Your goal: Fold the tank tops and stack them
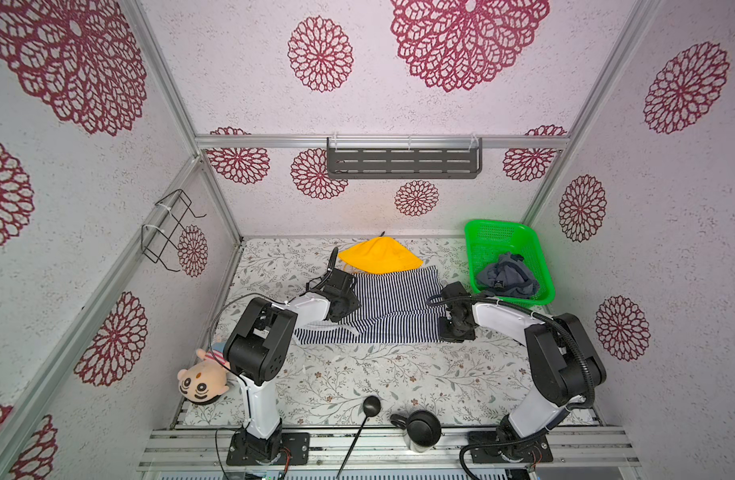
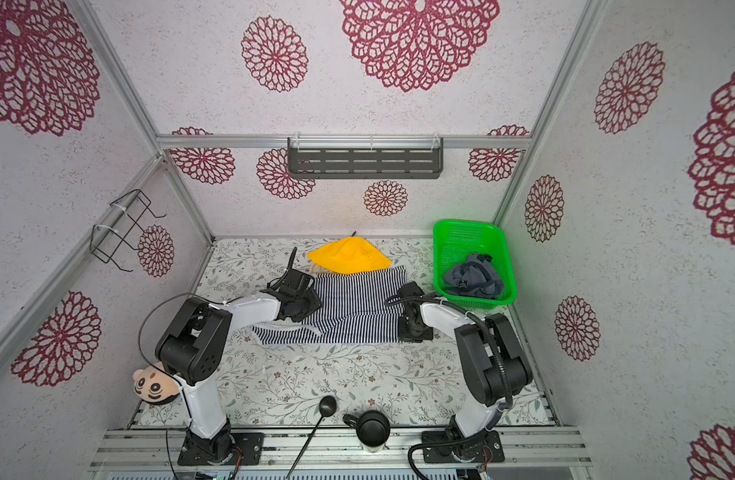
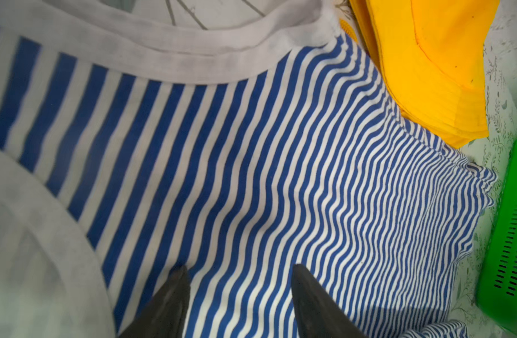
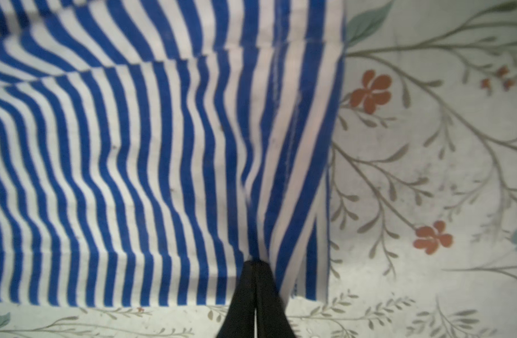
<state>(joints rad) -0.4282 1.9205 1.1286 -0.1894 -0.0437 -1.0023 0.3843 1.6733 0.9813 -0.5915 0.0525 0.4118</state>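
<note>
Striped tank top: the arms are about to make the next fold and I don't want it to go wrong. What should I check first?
1. Right gripper grips the striped tank top: ok, shut on cloth near one edge, which puckers into the tips.
2. Left gripper has a hold: not ok, jaws stand apart above the stripes, pinching nothing.
3. Yellow hat off the top: not ok, its brim lies over the far edge.
4. Cloth flat: not ok, rippled, with a layer doubled along the near side.
5. Blue-grey top out of the way: ok, crumpled in the green basket.
</note>
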